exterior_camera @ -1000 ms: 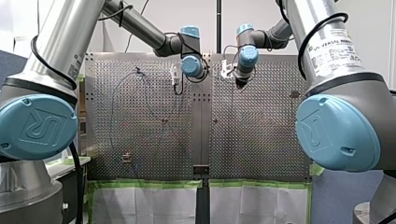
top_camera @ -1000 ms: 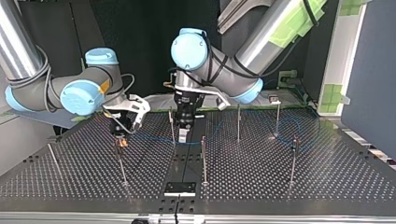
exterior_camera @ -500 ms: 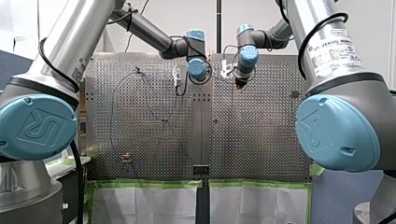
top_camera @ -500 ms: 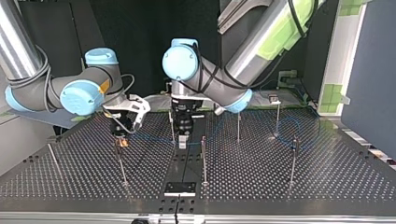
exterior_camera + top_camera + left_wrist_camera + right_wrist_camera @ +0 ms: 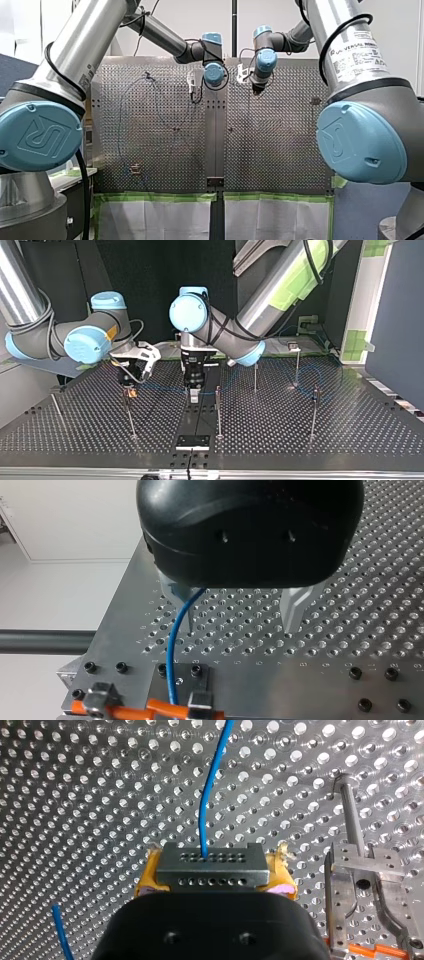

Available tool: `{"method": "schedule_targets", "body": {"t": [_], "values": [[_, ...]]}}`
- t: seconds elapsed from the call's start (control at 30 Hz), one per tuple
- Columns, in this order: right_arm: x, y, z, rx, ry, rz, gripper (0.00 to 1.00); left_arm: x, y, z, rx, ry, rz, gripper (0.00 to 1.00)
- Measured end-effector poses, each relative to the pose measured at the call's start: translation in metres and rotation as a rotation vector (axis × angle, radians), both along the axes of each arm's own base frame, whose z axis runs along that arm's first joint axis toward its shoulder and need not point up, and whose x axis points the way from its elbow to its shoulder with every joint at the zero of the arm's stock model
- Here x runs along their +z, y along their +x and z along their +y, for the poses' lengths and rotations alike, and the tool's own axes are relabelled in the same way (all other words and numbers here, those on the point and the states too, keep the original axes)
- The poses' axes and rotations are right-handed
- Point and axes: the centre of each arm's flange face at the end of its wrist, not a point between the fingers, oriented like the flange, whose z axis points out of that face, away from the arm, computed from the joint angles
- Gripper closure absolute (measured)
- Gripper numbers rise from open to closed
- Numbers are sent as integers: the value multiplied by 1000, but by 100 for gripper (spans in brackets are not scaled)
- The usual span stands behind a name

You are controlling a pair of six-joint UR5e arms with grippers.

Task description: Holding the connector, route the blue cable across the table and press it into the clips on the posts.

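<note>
Pinching connector [image 5: 209, 865], my right fingers [image 5: 146, 878] (yellow pads), my left fingers [image 5: 296, 611] spread beside blue cable [image 5: 172, 650], table [image 5: 350, 645] edge near.

The perforated metal table [image 5: 350, 440] has a plain strip [image 5: 202, 412] running down its middle. A small black plate [image 5: 192, 441] sits at the strip's near end in the top view. Thin upright posts stand in the holes: one post [image 5: 218, 412] just beside the plate, another post [image 5: 130, 415] further off on its other side, and a third post [image 5: 313, 412] well apart from it. The blue cable [image 5: 118, 132] lies in loose curves on the table, left of the plate in the front view.
</note>
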Motion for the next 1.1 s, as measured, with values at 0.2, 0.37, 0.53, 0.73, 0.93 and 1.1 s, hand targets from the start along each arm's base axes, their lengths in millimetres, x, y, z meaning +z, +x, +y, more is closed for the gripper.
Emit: {"method": "schedule_targets", "body": {"t": [0.2, 0.37, 0.53, 0.73, 0.93, 1.1], "values": [[0, -1, -1, -3, 0, -1, 100, 0, -1, -1, 1, -5, 4, 100], [0, -2, -1, -3, 0, -2, 100, -1, -2, -1, 1, -7, 6, 100], [1, -2, -1, -2, 1, -4, 100, -1, -3, 0, 15, -10, 13, 100], [0, -2, -1, -2, 3, -6, 100, -7, -8, 0, 17, 1, 38, 100], [-7, -4, 1, -2, 19, 0, 100, -25, -15, 1, 8, 12, 58, 100], [-24, -10, 4, -11, 49, 18, 100, -42, -19, 1, -13, 2, 61, 100]]}}
